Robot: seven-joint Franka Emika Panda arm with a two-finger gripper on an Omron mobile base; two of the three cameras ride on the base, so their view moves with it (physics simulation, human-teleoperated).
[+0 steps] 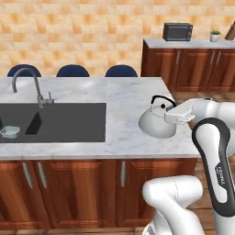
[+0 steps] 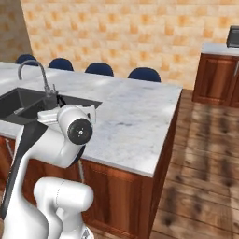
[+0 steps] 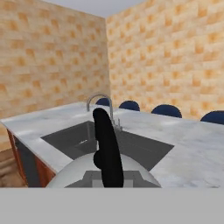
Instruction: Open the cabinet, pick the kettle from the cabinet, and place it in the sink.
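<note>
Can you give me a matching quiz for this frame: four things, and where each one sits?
Things:
1. kettle
2. tap
3. microwave
4. pale dish

Places:
A. on the far counter against the wall
B. inside the sink basin, at its left end
C. held by its handle in the hand, over the marble counter to the right of the sink
D. on the rim behind the sink

Pairs: 1-C, 2-D, 3-A, 4-B

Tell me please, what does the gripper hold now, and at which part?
The gripper is shut on the kettle, holding it by its black arched handle, above the marble counter to the right of the sink.
</note>
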